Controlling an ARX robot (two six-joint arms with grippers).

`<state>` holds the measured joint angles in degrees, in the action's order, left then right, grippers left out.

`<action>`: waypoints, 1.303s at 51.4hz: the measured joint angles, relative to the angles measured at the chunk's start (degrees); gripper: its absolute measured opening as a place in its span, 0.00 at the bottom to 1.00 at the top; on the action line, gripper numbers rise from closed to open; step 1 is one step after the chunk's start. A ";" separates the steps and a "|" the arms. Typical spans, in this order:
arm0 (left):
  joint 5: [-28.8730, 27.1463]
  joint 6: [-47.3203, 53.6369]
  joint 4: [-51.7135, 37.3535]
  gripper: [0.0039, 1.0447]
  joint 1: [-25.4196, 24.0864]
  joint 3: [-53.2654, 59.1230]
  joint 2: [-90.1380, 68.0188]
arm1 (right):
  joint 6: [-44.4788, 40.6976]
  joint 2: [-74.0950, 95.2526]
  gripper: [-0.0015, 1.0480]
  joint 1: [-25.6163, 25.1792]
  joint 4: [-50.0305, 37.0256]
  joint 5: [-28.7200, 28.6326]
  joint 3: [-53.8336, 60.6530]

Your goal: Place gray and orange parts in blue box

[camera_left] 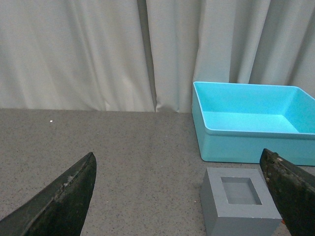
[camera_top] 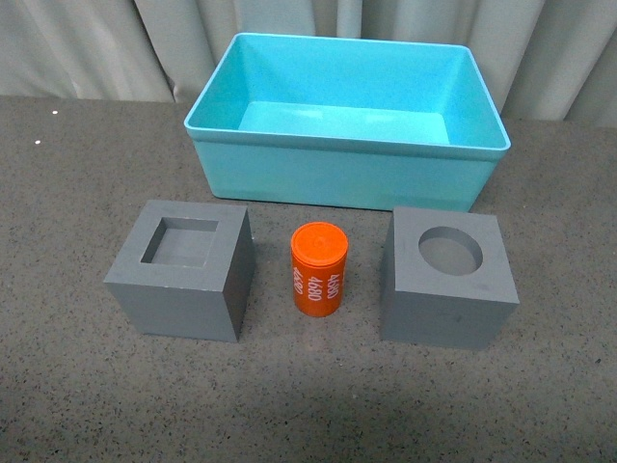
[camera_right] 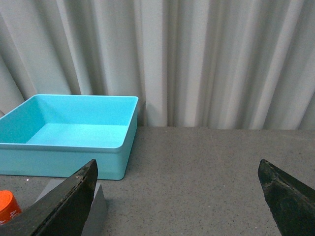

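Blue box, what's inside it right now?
Nothing visible: the blue box shows only its bare floor. Its near wall hides a strip of floor along the front. The square-recess cube, orange cylinder and round-recess cube stand outside, in front of it.

Soft, even light from above, moderately bright, with no glare. The table [camera_top: 308, 405] shows only faint shadows beside the box [camera_top: 337, 176], whose near wall is shaded. Front view sharp. In wrist views, left pincer fingers [camera_left: 61, 204] and right pincer fingers [camera_right: 61, 204] look dark, soft-edged.
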<state>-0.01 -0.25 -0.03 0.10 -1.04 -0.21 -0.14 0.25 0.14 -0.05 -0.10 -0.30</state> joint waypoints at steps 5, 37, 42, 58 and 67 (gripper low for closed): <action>0.00 0.00 0.00 0.94 0.00 0.00 0.00 | 0.00 0.00 0.91 0.00 0.00 0.00 0.00; 0.00 0.00 0.00 0.94 0.00 0.00 0.00 | -0.02 0.00 0.91 0.00 0.00 0.00 0.00; 0.00 0.00 0.00 0.94 0.00 0.00 0.00 | 0.00 0.00 0.91 0.00 0.00 0.00 0.00; -0.02 0.00 0.00 0.94 0.00 0.00 0.00 | -11.52 30.10 0.91 5.42 -9.97 15.17 -4.92; -0.04 0.00 0.00 0.94 0.00 0.00 0.00 | -5.27 58.51 0.91 10.71 -17.40 10.54 -15.12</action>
<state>-0.05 -0.25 -0.03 0.10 -1.04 -0.21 -5.41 58.76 10.85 -17.45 10.44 -15.42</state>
